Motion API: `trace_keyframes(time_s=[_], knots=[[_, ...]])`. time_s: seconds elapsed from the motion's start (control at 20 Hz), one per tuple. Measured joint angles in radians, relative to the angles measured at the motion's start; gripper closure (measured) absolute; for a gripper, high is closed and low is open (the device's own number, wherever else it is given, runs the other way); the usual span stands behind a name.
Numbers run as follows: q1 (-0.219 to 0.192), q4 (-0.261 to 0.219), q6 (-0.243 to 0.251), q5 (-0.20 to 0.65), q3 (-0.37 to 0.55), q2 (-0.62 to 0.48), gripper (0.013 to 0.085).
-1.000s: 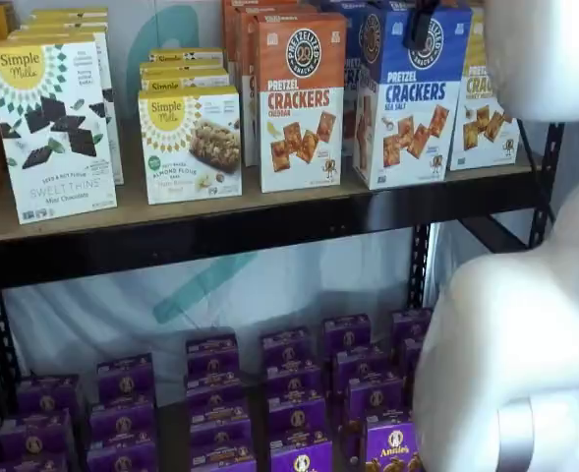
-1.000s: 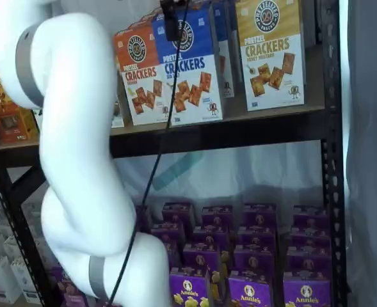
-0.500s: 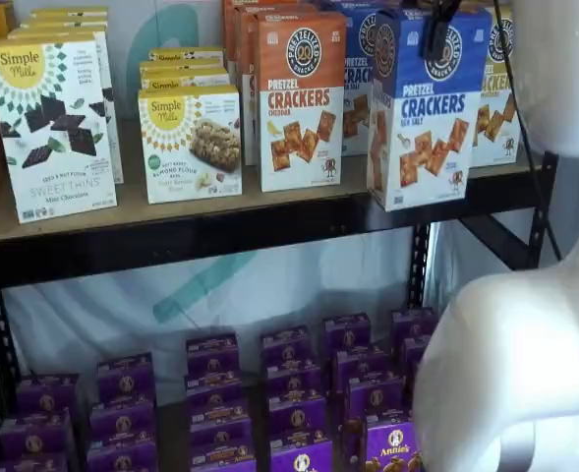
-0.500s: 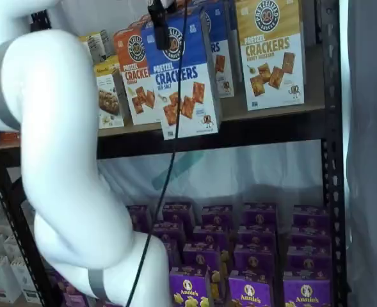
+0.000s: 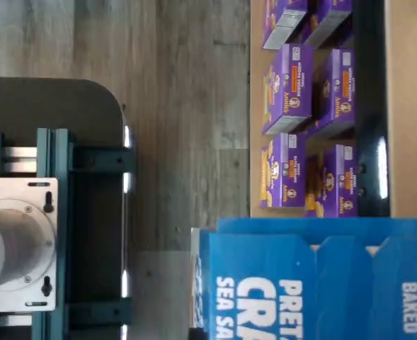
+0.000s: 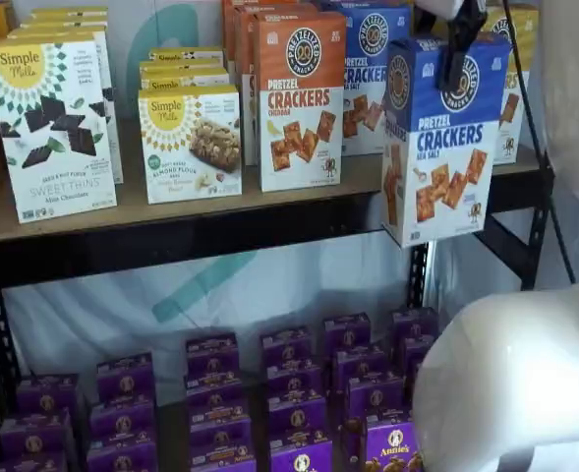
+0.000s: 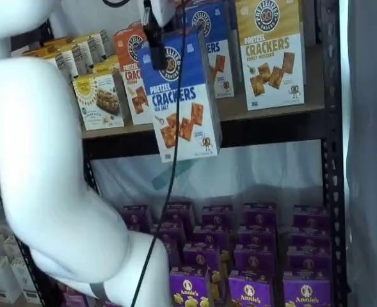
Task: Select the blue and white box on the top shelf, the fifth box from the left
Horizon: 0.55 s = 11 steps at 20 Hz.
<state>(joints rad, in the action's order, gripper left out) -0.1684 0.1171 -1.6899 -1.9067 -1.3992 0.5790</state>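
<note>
The blue and white box [image 6: 436, 138] hangs in the air in front of the top shelf [image 6: 171, 214], tilted slightly, with its lower edge below the shelf's black rail. My gripper [image 6: 459, 57] is shut on the box's upper part; one black finger [image 7: 153, 39] lies over the round logo in both shelf views. The box [image 7: 178, 102] is clear of its row on the shelf [image 7: 265, 110]. In the wrist view the blue top of the box [image 5: 314, 283] shows close up, with floor and purple boxes beyond it.
On the top shelf stand an orange Cheddar box [image 6: 301, 98], another blue cracker box [image 6: 368, 74], a yellow-topped box [image 7: 270, 51] and Simple Mills boxes [image 6: 51, 128]. Purple boxes [image 6: 289, 393] fill the lower shelf. The white arm [image 7: 47, 160] stands before the shelves.
The blue and white box has come off the shelf in my gripper, moving out toward the cameras and a little lower. The arm has swung back with it.
</note>
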Motion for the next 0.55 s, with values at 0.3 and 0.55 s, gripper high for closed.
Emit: trace_keyframes(time_s=[0.3, 0.55], knots=[[-0.008, 0.004, -0.008, 0.003, 0.063, 0.047, 0.033], [-0.016, 0.009, -0.014, 0.001, 0.096, 0.071, 0.033]])
